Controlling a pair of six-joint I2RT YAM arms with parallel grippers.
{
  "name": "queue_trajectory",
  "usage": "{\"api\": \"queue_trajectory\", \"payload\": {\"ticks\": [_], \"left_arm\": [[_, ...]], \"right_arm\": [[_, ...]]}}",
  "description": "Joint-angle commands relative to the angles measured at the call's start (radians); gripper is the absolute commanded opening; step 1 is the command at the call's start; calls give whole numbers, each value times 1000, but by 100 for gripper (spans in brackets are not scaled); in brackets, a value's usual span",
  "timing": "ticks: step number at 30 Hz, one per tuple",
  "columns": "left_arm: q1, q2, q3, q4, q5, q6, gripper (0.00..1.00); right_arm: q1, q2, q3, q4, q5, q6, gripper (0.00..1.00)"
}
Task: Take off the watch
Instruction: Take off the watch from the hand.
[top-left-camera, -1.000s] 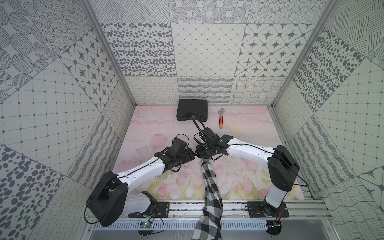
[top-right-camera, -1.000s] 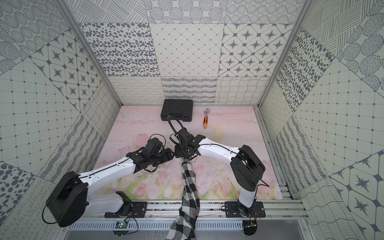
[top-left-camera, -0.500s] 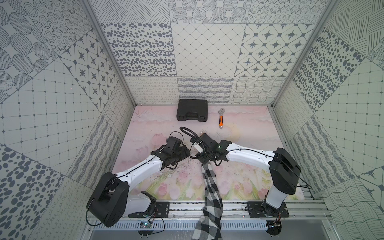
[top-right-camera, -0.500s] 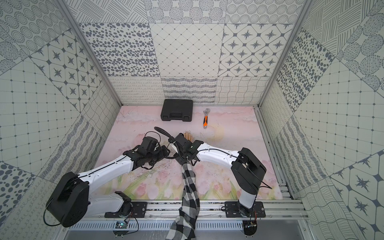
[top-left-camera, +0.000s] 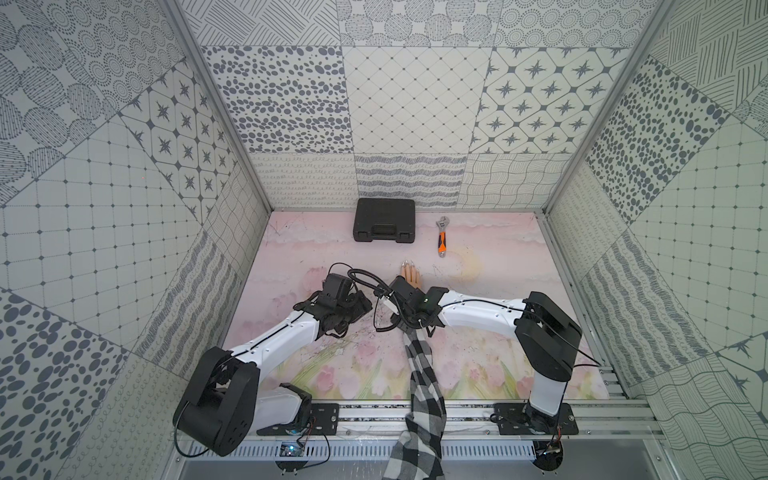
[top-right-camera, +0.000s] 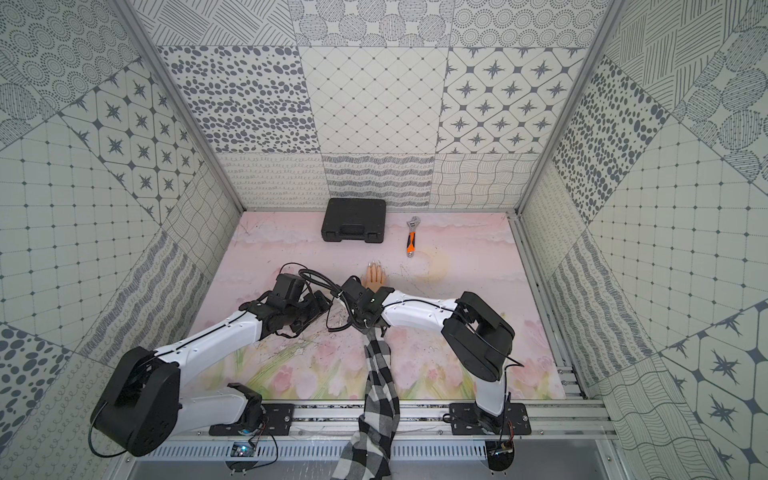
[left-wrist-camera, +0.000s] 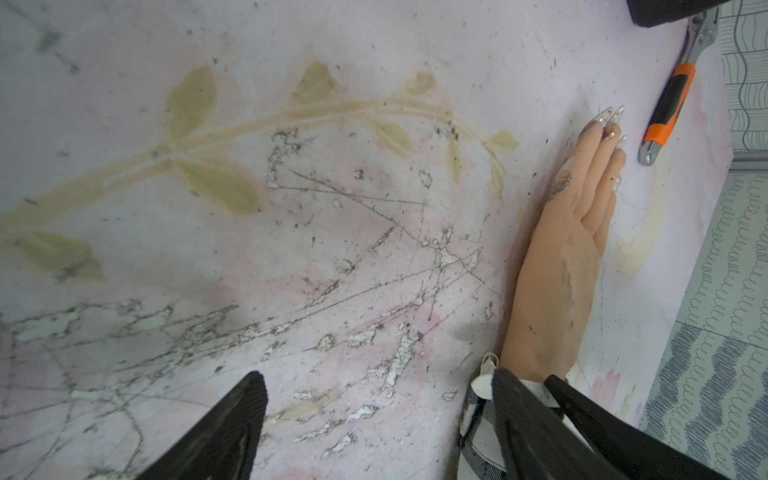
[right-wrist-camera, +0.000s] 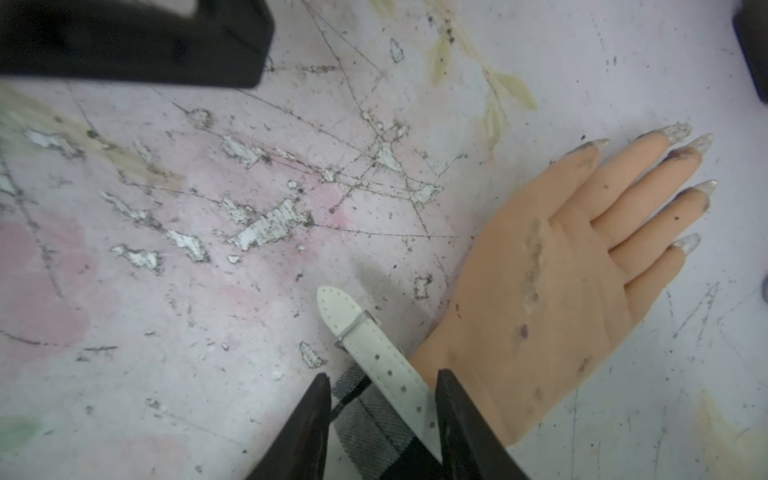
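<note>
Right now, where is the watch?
In the right wrist view, the watch shows only its white strap, lying by the wrist of the dummy hand, between the open jaws of the right gripper.

Floor mat (top-left-camera: 498, 266) pale pink, printed with faded pink tulips and green stems, scuffed to white in patches. Walls (top-left-camera: 415, 104) white, in grey patchwork panels of dots, stars, grids and wavy lines. Mannequin hand (right-wrist-camera: 561, 282) peach, smudged grey, with clear glittery nails. Watch (right-wrist-camera: 374, 353) strap plain white, dotted with small holes, thin silver loop. Sleeve (top-left-camera: 424, 374) black-and-white check. Case (top-left-camera: 384, 220) plain black. Wrench (top-left-camera: 443, 243) silver, with orange-and-black handle. Robot arms (top-left-camera: 478, 318) white with black joints.
</note>
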Motion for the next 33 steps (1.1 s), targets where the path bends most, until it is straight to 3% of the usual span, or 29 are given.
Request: {"api": "queue_trajectory", "payload": {"ticks": [1,10,16,22,31,33], "left_arm": [[7,-1,-8,8,28,-15,86],[8,9,-15,23,32,-21,86],[7,14,-20,33,37,-28,86],[8,13,-25,34,39,-34,86],[8,12,-25,34,41,-36,86],[8,10,-23,34,41,-36,86]], "right_arm": [[4,20,25,12,51,-36,42],[4,31,16,11,68,-61,39],[22,42,-22,78,145,-102,37],[27,56,-31,123,156,-105,25],[29,39,-9,118,139,-102,0],[28,13,-1,108,134,-106,0]]}}
